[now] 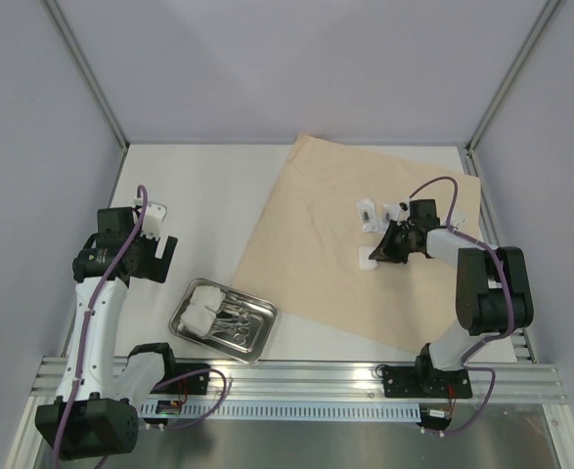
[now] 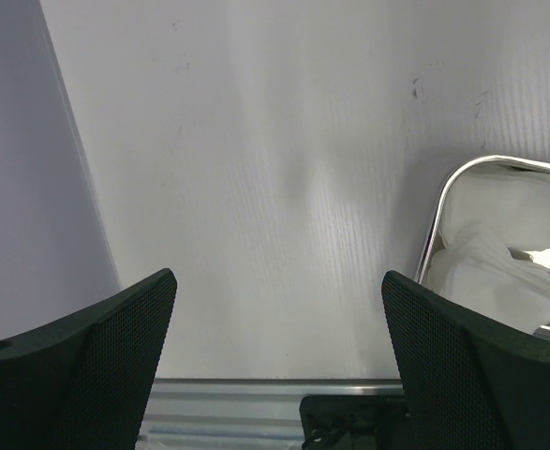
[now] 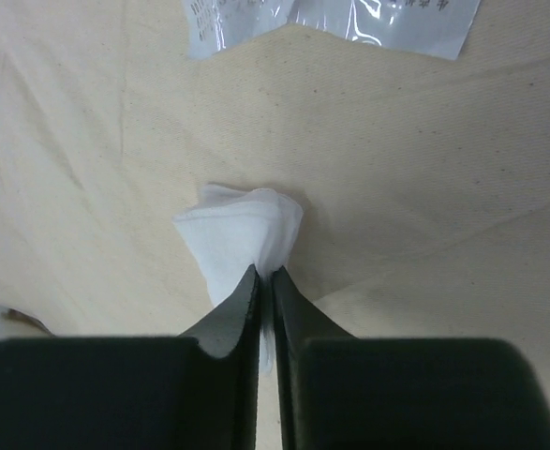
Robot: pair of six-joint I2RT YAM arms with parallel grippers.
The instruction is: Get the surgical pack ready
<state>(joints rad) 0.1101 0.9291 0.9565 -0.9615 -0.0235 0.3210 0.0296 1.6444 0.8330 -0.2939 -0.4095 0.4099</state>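
Observation:
The tan wrap sheet [image 1: 355,234] lies spread over the table's right half. My right gripper [image 1: 376,252] is shut on a white gauze pad [image 3: 242,234] and holds it just over the sheet [image 3: 424,169]; the pad also shows in the top view [image 1: 367,260]. Small clear packets [image 1: 370,212] lie on the sheet beyond it, and show in the right wrist view [image 3: 349,19]. The steel tray [image 1: 259,337] sits at the near left, holding white gauze [image 1: 200,308] and steel clamps [image 1: 234,320]. My left gripper [image 2: 279,375] is open and empty, left of the tray [image 2: 440,211].
An aluminium rail [image 1: 296,376] runs along the table's near edge. Grey walls and frame posts [image 1: 86,68] enclose the left, back and right sides. White table surface [image 1: 198,205] lies between the left arm and the sheet.

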